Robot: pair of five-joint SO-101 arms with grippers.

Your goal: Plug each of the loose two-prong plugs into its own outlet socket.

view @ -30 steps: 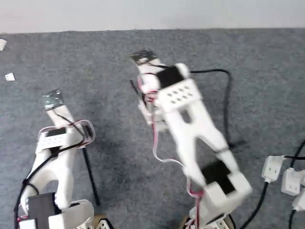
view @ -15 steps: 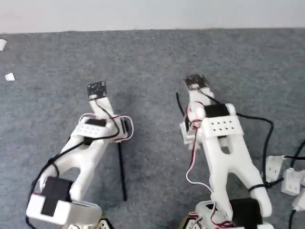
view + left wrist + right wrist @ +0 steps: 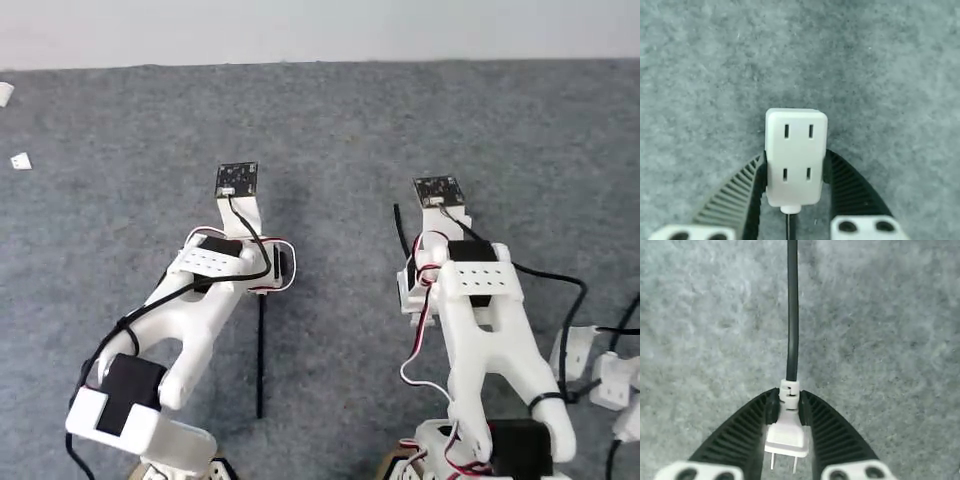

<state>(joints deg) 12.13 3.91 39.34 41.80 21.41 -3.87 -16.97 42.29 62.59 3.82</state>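
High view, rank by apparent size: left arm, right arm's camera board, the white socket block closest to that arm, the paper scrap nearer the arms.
1. left arm
2. socket block and camera board: look alike; the raised board is nearer the camera, so unranked.
3. paper scrap

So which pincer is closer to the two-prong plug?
Right. The right pincer is clamped around the plug; the left pincer is off to the side, gripping a white socket block.

The black cord (image 3: 792, 310) ran out of the right wrist view; white outlet blocks (image 3: 612, 380) were partly cut off at the high view's edge.
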